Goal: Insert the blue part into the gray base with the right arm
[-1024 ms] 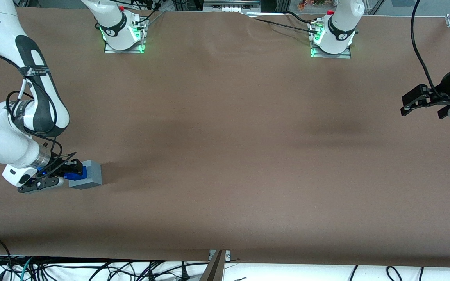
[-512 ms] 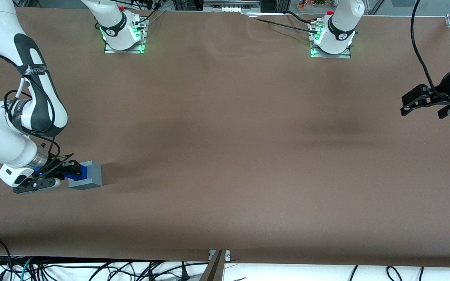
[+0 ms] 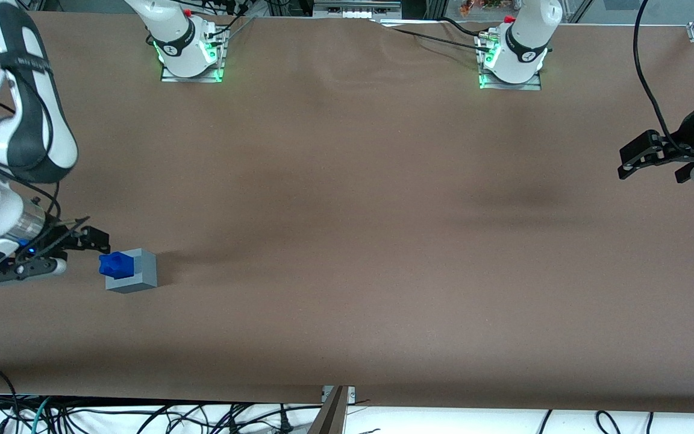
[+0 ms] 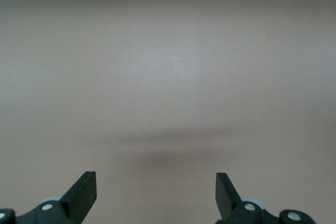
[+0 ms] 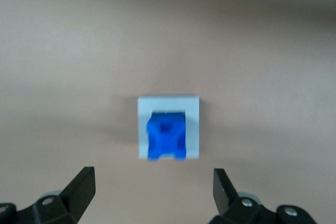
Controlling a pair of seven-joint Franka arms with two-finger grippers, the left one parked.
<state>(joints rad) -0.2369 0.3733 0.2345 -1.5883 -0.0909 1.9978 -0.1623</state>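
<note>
blue part (image 3: pixel 115 264) sits in the gray base (image 3: pixel 136 272) well below my pincer (image 3: pixel 61 250), which hangs wide open and empty, apart from both so the part stays seated

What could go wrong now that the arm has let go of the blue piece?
The blue part sits in the gray base but sticks out of its recess, so it may not be fully seated and could tip out. The open gripper is well above the base toward the working arm's end; a careless move could knock the base and shift it.
</note>
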